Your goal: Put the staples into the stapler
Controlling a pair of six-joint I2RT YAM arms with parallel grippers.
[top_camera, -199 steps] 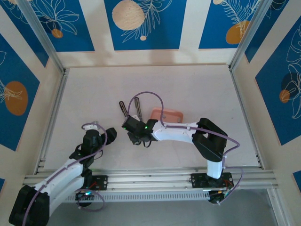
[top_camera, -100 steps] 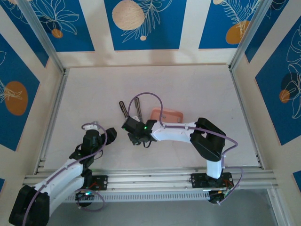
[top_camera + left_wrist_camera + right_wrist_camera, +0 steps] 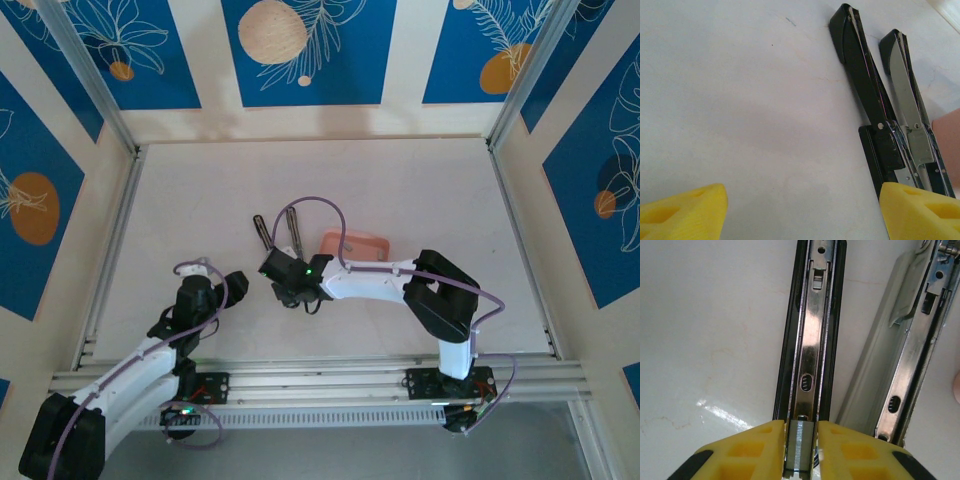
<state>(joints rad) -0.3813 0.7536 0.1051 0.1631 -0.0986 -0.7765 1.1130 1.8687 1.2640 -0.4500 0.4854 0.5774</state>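
Reaching leftward across the table [image 3: 430, 180], the right arm [image 3: 370, 280] tips the right gripper [image 3: 800, 452] down over one of two staplers, which lie opened side by side mid-table, just left of the pink tray [image 3: 356, 245]. Its yellow fingers [image 3: 765, 445] are closed narrowly on the staples [image 3: 799, 437], a strip held at the near end of the metal channel. The left gripper [image 3: 800, 210] hovers low near the staplers, fingers spread wide, holding nothing.
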